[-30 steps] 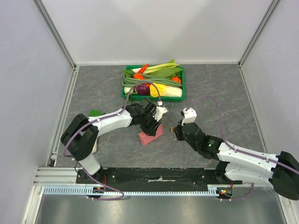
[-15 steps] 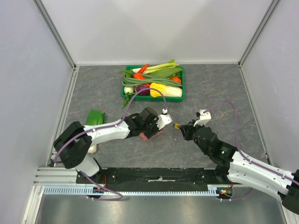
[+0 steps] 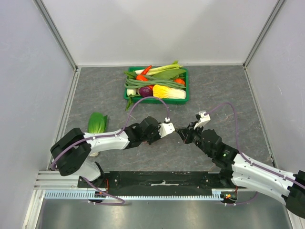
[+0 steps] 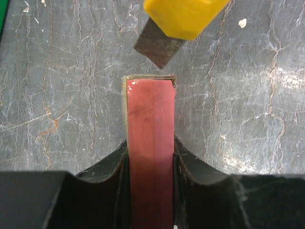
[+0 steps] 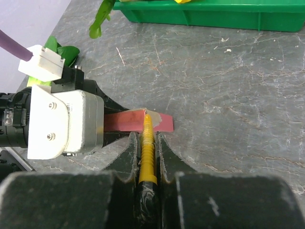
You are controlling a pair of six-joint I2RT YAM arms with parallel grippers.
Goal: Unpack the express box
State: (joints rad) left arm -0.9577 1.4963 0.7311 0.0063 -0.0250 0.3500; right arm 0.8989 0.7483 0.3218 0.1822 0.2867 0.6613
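I see the left gripper (image 4: 150,148) clamped on the express box (image 4: 148,107), held on edge low over the grey table (image 3: 228,95) between both arms, and the right gripper (image 5: 147,143) closed on a yellow utility knife (image 5: 147,157), its blade (image 4: 158,46) right at the box's end.

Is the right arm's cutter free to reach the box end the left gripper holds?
Probably yes: the express box juts past the left gripper, and the cutter in the right gripper points at its exposed end, nothing between.
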